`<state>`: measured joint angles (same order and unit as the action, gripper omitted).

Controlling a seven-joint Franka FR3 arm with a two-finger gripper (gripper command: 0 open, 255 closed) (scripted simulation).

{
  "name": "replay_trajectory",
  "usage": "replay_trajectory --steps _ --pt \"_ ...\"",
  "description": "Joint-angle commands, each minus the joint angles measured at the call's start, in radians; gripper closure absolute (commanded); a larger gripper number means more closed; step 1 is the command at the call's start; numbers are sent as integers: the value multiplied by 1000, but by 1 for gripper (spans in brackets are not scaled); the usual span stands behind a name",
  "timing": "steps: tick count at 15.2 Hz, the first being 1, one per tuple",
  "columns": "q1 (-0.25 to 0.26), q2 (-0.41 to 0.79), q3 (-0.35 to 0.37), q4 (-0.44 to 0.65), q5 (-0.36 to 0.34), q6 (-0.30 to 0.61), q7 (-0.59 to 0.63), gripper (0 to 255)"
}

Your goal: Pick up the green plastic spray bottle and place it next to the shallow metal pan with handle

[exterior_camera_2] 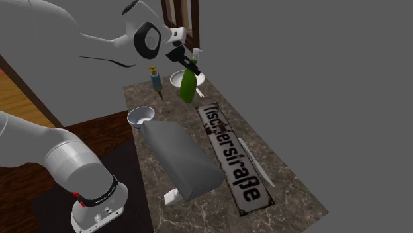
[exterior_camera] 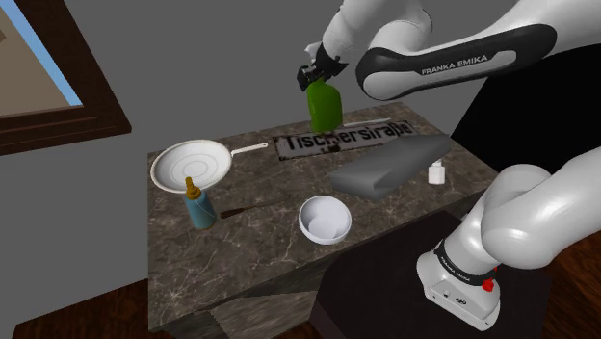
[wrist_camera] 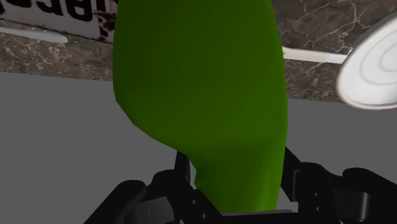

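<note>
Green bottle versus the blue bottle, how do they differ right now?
The green bottle is clasped by the gripper, seemingly lifted; the blue bottle stands free on the table beside the pan. The green bottle is larger; the blue bottle has an orange top. Both are roughly upright.

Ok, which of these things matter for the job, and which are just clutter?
Job: green spray bottle, held in the gripper; white pan with handle.
Clutter: blue bottle, bowl, street sign, grey pouch, small white bottle.
</note>
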<state>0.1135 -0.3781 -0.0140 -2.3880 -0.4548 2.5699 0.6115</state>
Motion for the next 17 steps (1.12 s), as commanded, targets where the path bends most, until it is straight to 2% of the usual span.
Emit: replay_trajectory --steps 1,8,17 --pt "8 5 51 12 -13 -25 65 255" --pt "42 47 216 80 -50 -122 270 255" --pt "11 87 236 5 -130 -18 361 255"
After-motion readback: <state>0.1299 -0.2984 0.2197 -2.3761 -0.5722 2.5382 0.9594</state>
